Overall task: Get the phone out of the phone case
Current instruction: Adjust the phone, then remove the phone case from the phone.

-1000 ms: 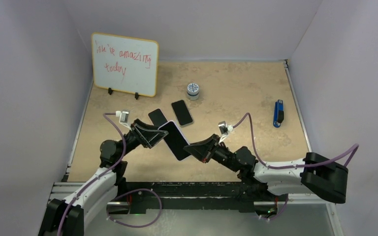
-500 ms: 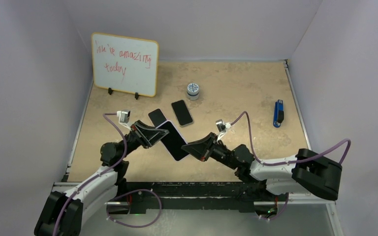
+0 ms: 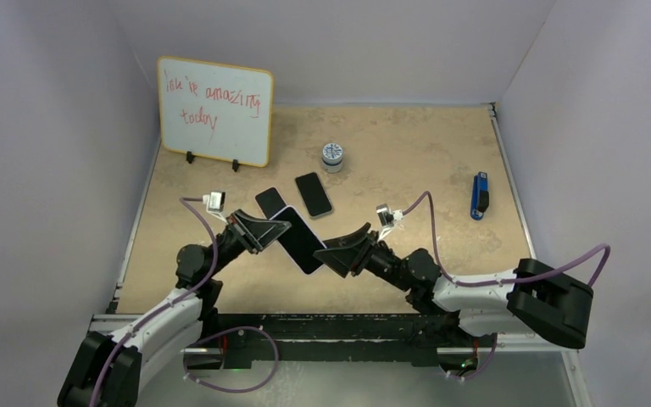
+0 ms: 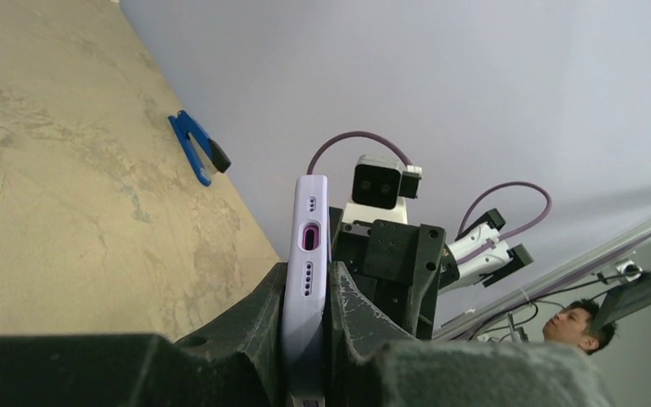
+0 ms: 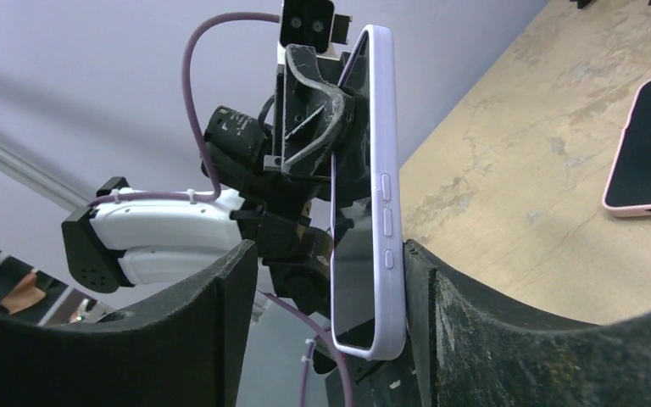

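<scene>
A phone in a lavender phone case (image 3: 298, 240) hangs in the air above the table's near middle, held screen-up between both arms. My left gripper (image 3: 275, 229) is shut on its upper left end; in the left wrist view both fingers press the case (image 4: 309, 237) at my left gripper (image 4: 308, 284). My right gripper (image 3: 326, 254) is open around the lower right end. In the right wrist view the case (image 5: 387, 203) rests against the right finger (image 5: 441, 288), with a wide gap to the left finger on the dark screen (image 5: 356, 271) side.
Two more phones (image 3: 314, 194) (image 3: 269, 201) lie flat behind the held one; one has a pink case (image 5: 648, 170). A whiteboard (image 3: 214, 110) stands at the back left, a small round tin (image 3: 332, 156) at mid back, a blue tool (image 3: 479, 196) at the right.
My left gripper closed on the phone's upper end, then my right gripper opened off its lower end. The phone shifted slightly up and left.
</scene>
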Controlling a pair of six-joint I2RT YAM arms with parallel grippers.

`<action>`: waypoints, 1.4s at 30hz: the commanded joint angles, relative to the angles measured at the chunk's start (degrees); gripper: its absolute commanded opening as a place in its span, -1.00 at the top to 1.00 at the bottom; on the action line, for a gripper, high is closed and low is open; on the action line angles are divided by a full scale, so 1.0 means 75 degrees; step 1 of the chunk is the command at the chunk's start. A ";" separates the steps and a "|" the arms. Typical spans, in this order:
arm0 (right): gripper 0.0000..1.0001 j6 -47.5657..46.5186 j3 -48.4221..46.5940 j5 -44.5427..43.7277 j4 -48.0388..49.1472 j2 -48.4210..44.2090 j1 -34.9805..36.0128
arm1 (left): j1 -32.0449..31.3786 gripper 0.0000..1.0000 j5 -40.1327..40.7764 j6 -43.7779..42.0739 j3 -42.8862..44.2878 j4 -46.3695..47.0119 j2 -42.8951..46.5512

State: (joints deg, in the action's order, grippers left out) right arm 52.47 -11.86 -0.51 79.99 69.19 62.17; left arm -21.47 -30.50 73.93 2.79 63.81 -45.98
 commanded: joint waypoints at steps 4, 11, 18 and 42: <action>-0.31 -0.0787 -0.0489 0.0246 -0.0183 0.0013 -0.0029 | -0.0031 1.00 0.1480 0.1049 -0.0222 -0.0066 0.0488; -0.31 -0.0997 -0.0780 0.1155 0.0480 0.0697 -0.0016 | -0.0031 1.00 0.2030 0.1745 -0.0106 0.0011 0.0487; -0.22 -0.1300 -0.0787 0.1694 0.1019 0.1022 -0.0020 | -0.0042 1.00 0.2165 0.1980 -0.0099 -0.0067 0.0490; 0.68 -0.2361 -0.0383 0.1418 0.2684 0.1836 -0.0016 | -0.0173 1.00 0.1925 0.2091 -0.0189 -0.0211 0.0448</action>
State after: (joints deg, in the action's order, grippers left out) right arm 39.59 -15.81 10.26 86.61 81.14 61.87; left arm -22.33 -16.10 88.86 0.97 59.05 -43.13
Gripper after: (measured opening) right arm 0.260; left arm 0.164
